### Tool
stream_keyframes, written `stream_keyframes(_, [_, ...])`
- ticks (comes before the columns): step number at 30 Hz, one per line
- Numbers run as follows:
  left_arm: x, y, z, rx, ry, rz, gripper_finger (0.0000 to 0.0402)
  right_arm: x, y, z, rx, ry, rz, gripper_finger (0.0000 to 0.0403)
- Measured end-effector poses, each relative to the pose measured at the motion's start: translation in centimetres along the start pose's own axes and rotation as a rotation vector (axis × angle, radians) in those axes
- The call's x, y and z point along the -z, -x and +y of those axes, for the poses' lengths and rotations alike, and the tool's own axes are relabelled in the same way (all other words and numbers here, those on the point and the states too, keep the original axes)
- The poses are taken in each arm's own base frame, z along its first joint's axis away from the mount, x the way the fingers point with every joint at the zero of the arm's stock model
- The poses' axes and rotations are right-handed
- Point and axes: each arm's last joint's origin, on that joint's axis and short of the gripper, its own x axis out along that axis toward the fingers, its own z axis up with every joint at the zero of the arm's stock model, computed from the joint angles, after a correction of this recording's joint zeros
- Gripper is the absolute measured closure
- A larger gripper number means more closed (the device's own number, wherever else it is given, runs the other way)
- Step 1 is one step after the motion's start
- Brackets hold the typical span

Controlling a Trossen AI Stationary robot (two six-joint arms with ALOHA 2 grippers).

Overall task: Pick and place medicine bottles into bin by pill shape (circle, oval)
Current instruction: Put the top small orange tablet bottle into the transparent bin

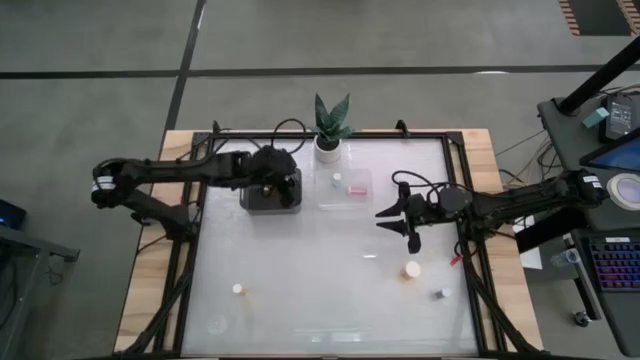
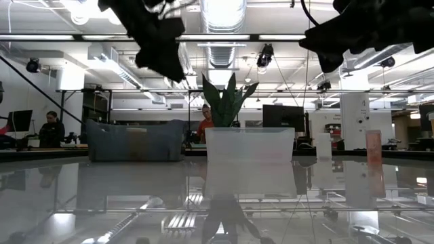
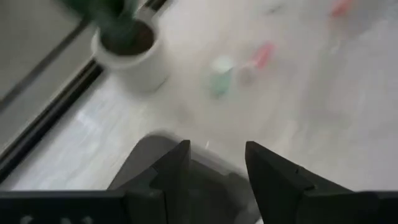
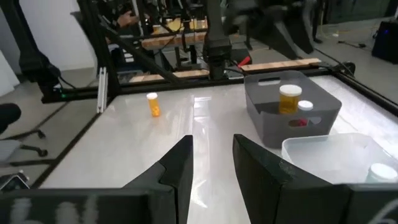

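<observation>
The left gripper (image 1: 283, 187) hangs over the dark grey bin (image 1: 271, 192) at the back of the table (image 1: 330, 290), just beside the potted plant (image 1: 331, 128). Its fingers (image 3: 177, 171) stand apart with nothing between them, the bin's rim showing right beneath the gap.

The right gripper (image 1: 397, 217) hovers above the white tabletop, forward and to the side of the clear bin (image 1: 344, 188). Its fingers (image 4: 180, 165) have only a narrow gap between them and hold nothing (bare table shows through the slot).

From the right wrist camera, an amber medicine bottle (image 4: 290, 99) with a white cap stands in the grey bin, beyond and to the right of the right fingertips, with a second white cap (image 4: 305, 106) touching it. Another white cap (image 4: 379, 172) sits in the clear bin, nearer that gripper's fingers.

Loose bottles lie well apart from both grippers: one amber bottle (image 1: 411, 270) on the table in front of the right fingers, a small grey-white one (image 1: 439, 294) near it, and an amber bottle (image 1: 239, 290) alone at the front, far from the left fingers. A small pale bottle (image 1: 337, 180) lies inside the clear bin.

People (image 2: 51, 129) stand in the room beyond.
</observation>
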Motion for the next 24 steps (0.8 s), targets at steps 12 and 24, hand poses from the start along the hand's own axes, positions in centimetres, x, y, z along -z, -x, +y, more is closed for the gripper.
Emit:
stream_keyframes(12, [-0.1, 2.3, -6.0, 0.209, -0.256, -0.273, 0.0264, -1.1, -0.2, 0.1, 0.041, -0.225, 0.181, 0.0298])
stream_keyframes(24, [1.7, 1.5, -7.1, 0.237, -0.399, -0.419, 0.0264, -3.3, 0.7, 0.2, 0.219, -0.443, 0.42, 0.0298])
